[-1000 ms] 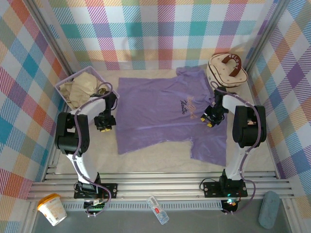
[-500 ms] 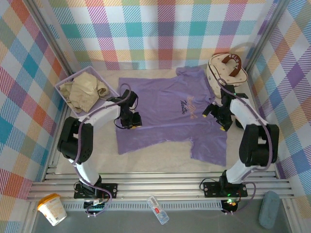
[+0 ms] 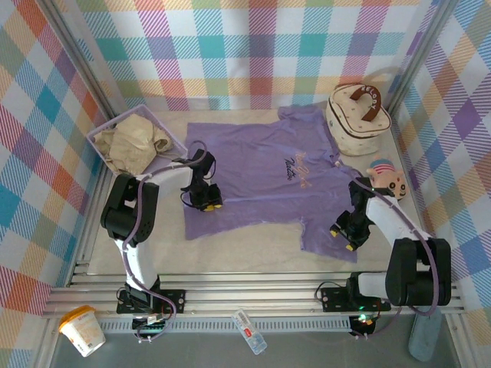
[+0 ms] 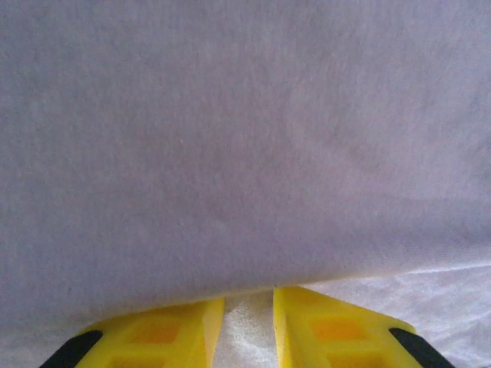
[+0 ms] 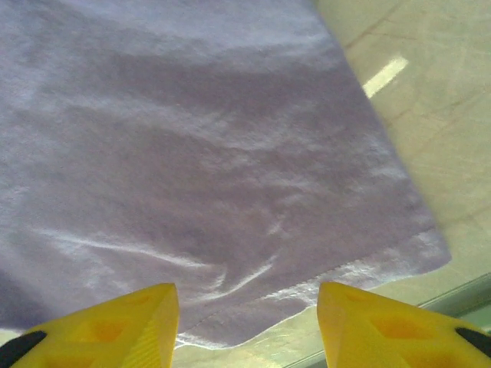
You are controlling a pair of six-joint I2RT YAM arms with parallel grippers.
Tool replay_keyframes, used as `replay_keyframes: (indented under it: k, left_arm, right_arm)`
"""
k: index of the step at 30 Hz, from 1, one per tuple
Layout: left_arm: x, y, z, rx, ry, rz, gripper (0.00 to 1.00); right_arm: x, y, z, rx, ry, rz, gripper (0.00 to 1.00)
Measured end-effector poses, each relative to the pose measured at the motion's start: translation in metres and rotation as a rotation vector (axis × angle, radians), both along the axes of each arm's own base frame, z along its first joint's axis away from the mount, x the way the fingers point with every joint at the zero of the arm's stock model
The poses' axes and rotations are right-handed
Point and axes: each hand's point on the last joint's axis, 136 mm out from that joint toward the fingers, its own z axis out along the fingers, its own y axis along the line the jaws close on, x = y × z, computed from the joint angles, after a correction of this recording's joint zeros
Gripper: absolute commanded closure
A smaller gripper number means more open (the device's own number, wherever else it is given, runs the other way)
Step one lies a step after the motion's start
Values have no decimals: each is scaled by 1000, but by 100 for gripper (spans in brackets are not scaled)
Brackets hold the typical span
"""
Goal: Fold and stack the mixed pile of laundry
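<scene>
Two claws hang low over the table [image 3: 245,249]. The right claw [image 5: 245,297] is spread wide above the near corner of the lavender-purple cloth T-shirt [image 5: 192,153], which lies flat ahead of it. The left claw [image 4: 247,295] is parted by a narrow slit showing more of the shirt, its tips at a crease in the cloth. Beyond and left of the left claw, the crumpled beige-cream garment [image 3: 134,142] sits in the lavender perforated plastic basket [image 3: 91,136].

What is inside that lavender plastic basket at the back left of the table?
A crumpled beige-cream garment lies in the basket, taking up most of it. Whether anything lies beneath the cloth cannot be seen, since it covers the bottom.
</scene>
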Motion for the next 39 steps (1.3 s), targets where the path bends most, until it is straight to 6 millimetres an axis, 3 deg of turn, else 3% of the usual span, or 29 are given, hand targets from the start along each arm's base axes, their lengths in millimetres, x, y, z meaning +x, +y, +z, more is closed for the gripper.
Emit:
replay_keyframes:
  k: [5, 10, 13, 17, 20, 24, 28, 34, 39]
  left_arm:
    - [4, 0, 1, 0, -12, -19, 71]
    - [4, 0, 1, 0, -14, -26, 71]
    - [4, -1, 2, -4, -14, -25, 63]
    - [5, -1, 9, -5, -30, -25, 34]
    - [0, 4, 18, 10, -27, -17, 26]
    - [-11, 14, 42, 23, -55, -8, 27]
    - [-37, 31, 54, 63, -59, 13, 33]
    - [-91, 74, 30, 169, 48, 140, 42]
    - [-109, 92, 12, 230, 90, 246, 47]
  right_arm:
    - [-26, -7, -15, -49, 76, -41, 48]
    - [-31, -10, -24, -68, 108, -64, 48]
    - [-27, -8, -30, -58, 113, -74, 64]
    - [-19, -5, -30, -47, 97, -76, 99]
    - [-17, -6, -28, -52, 92, -63, 100]
    - [-16, -6, -28, -46, 87, -24, 100]
    - [-13, -3, -25, -28, 63, 19, 100]
    - [-8, 2, -16, 4, -1, 65, 100]
    - [-5, 7, -15, 33, -17, 78, 100]
